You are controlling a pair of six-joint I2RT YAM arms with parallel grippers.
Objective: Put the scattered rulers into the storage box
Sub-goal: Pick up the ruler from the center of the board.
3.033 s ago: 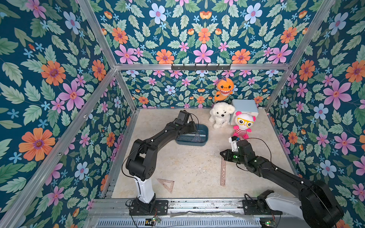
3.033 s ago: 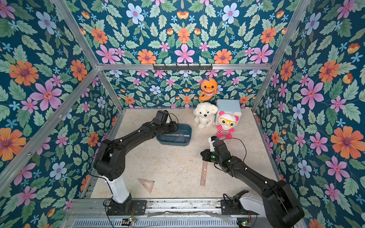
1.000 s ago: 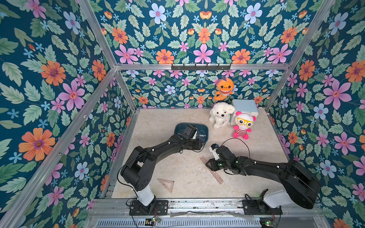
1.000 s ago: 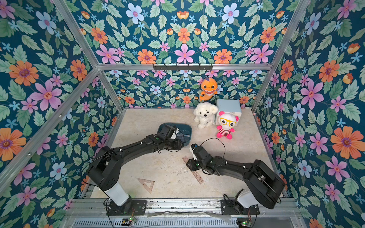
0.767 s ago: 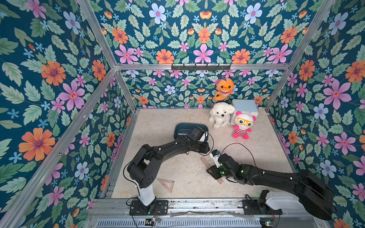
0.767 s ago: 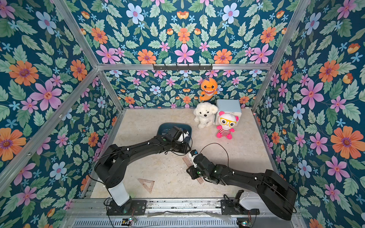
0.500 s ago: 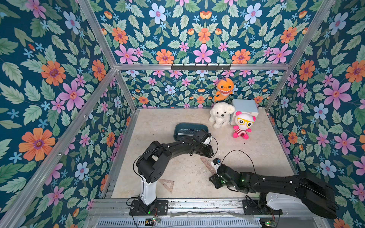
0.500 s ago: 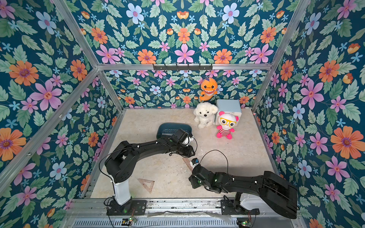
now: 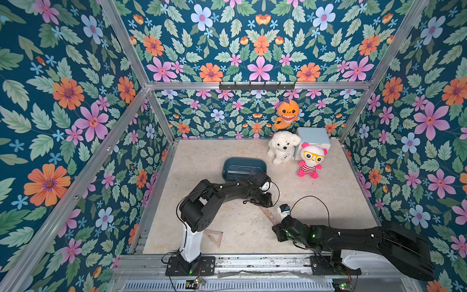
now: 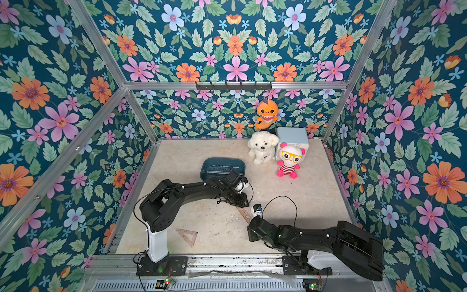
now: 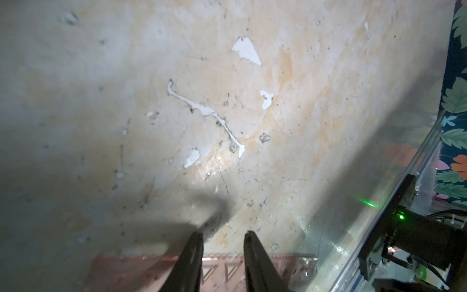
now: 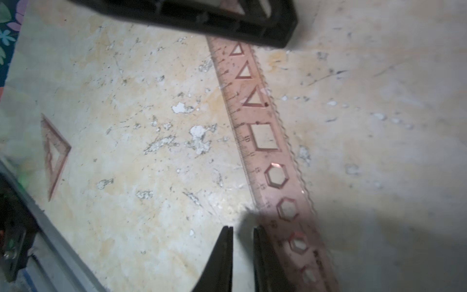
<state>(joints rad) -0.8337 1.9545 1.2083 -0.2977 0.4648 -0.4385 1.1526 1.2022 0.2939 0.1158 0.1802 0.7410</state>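
Note:
A long pinkish stencil ruler (image 9: pixel 269 215) (image 10: pixel 244 213) lies flat and diagonal on the table between my two grippers. My left gripper (image 9: pixel 265 201) (image 11: pixel 223 236) is low over its far end, jaws a little apart, and the ruler (image 11: pixel 290 265) passes beneath the fingers. My right gripper (image 9: pixel 276 228) (image 12: pixel 242 231) is at its near end with a narrow empty gap. There the ruler (image 12: pixel 265 141) runs along the outside of one finger. A triangular set square (image 9: pixel 214 236) (image 12: pixel 54 151) lies near the front. The teal storage box (image 9: pixel 262 165) holds rulers (image 9: pixel 240 172).
A white plush dog (image 9: pixel 283 149), a pink doll (image 9: pixel 310 161), an orange shark (image 9: pixel 286 113) and a pale blue cube box (image 9: pixel 313 136) stand at the back right. A metal rail (image 9: pixel 252 260) runs along the front edge, and floral walls enclose the table.
The left arm has left the box and come down to the ruler's far end. The right gripper has moved towards the front, and the ruler now lies diagonal. Both jaws have narrowed.

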